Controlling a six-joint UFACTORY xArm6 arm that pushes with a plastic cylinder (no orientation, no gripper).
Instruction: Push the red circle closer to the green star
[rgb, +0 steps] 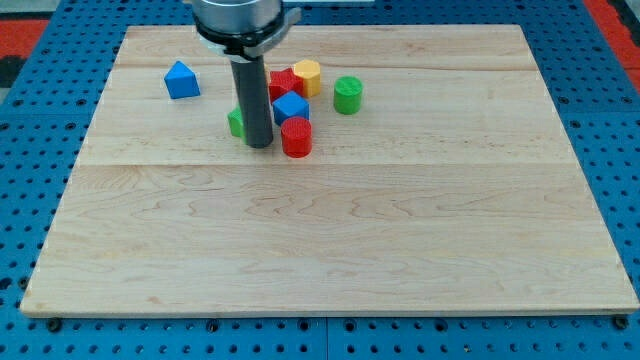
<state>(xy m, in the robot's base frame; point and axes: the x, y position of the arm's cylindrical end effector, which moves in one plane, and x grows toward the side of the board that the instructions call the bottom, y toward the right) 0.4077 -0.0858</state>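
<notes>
A pale wooden counter is filling most of the view, its planks running left to right with visible grain and two faint seams. Beneath and around it, a blue perforated base is showing on every side, dotted with regular holes. At the far left and far right corners, patches of red surface are peeking in. Even light is falling across everything, casting only soft shadows.

You see seven blocks: two blue blocks, two red blocks, two green blocks, one yellow block; shapes partly hidden.
</notes>
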